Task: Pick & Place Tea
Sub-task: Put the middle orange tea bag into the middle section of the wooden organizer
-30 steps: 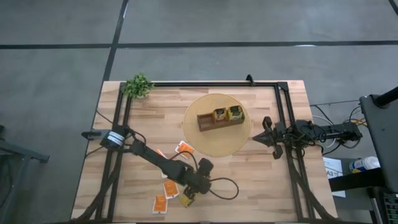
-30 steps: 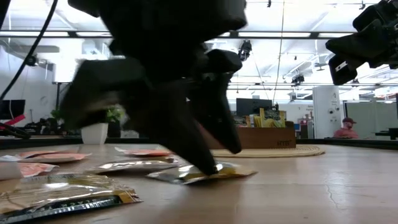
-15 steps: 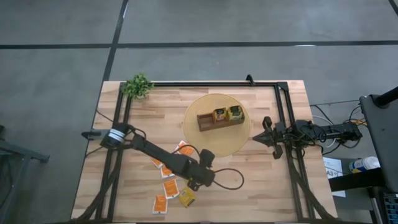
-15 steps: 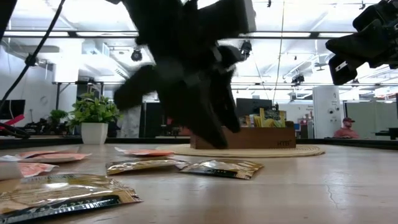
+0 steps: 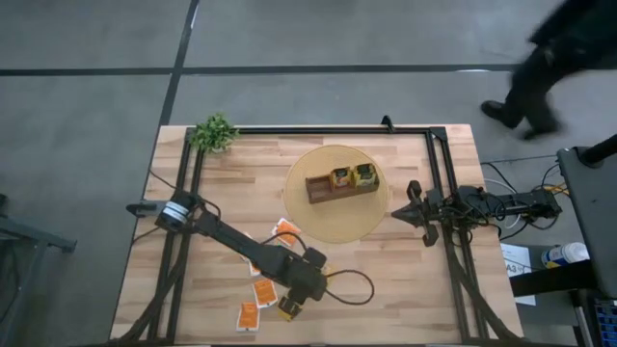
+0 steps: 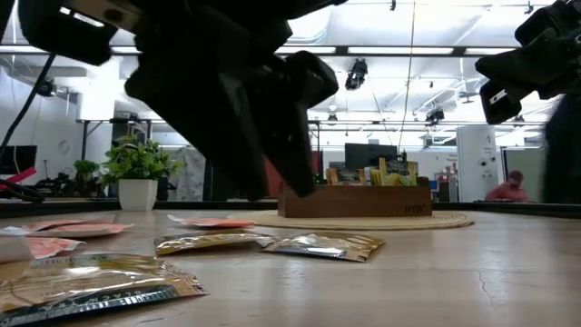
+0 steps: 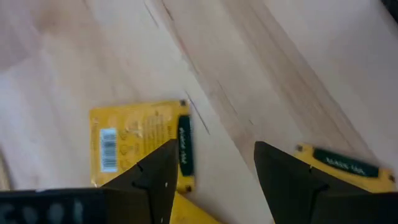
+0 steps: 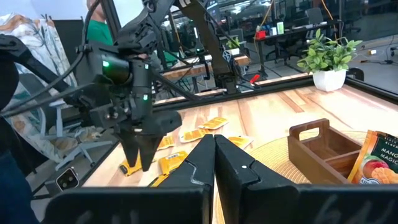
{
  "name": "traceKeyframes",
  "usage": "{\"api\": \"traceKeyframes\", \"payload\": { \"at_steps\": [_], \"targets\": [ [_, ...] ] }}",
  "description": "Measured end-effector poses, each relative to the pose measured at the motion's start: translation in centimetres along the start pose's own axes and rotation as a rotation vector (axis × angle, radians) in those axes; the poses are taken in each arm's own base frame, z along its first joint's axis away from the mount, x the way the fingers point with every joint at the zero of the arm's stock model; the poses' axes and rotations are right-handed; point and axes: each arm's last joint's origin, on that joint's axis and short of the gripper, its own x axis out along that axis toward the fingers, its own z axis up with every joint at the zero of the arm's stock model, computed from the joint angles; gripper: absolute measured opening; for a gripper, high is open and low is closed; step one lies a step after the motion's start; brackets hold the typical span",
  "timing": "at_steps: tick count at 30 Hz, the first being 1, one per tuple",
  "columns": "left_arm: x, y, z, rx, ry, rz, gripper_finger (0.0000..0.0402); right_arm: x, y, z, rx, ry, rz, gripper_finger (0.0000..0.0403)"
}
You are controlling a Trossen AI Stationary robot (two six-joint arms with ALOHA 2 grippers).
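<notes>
The left pincer [image 5: 292,306] hangs just above the wooden counter [image 5: 405,289], fingers apart and empty, over a yellow tea sachet [image 7: 140,143]. Orange sachets [image 5: 265,291] lie scattered beside it. The right pincer [image 5: 413,210], fingers together, waits beside the round mat [image 5: 337,226] holding a wooden box [image 5: 323,191].

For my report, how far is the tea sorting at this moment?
Done: the wooden box on the round mat already holds some tea packets. In hand: nothing; the left gripper, open, hangs over a yellow sachet. Left: orange sachets lie loose on the table. The right gripper waits shut beside the mat.
</notes>
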Motion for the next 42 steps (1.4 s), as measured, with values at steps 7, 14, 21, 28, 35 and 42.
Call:
{"api": "traceKeyframes", "payload": {
  "at_steps": [7, 14, 21, 28, 35, 42],
  "targets": [
    [1.5, 0.4, -0.2, -0.004, 0.001, 0.049, 0.0204, 0.0, 0.0, 0.0, 0.0, 0.0, -0.001, 0.0008],
    [2.5, 0.6, -0.4, -0.009, 0.011, 0.049, 0.0204, 0.0, 0.0, 0.0, 0.0, 0.0, 0.0, 0.0008],
    [2.7, 2.0, -0.8, -0.037, 0.023, 0.071, 0.0204, 0.0, 0.0, 0.0, 0.0, 0.0, -0.001, 0.0008],
    [2.8, 3.0, -1.1, -0.056, 0.026, 0.081, 0.0204, 0.0, 0.0, 0.0, 0.0, 0.0, 0.0, 0.0008],
    [3.0, 2.7, -1.4, -0.048, 0.032, 0.061, 0.0204, 0.0, 0.0, 0.0, 0.0, 0.0, 0.0, 0.0008],
    [2.7, 2.7, -1.2, -0.048, 0.04, 0.06, 0.0204, 0.0, 0.0, 0.0, 0.0, 0.0, 0.0, 0.0008]
  ]
}}
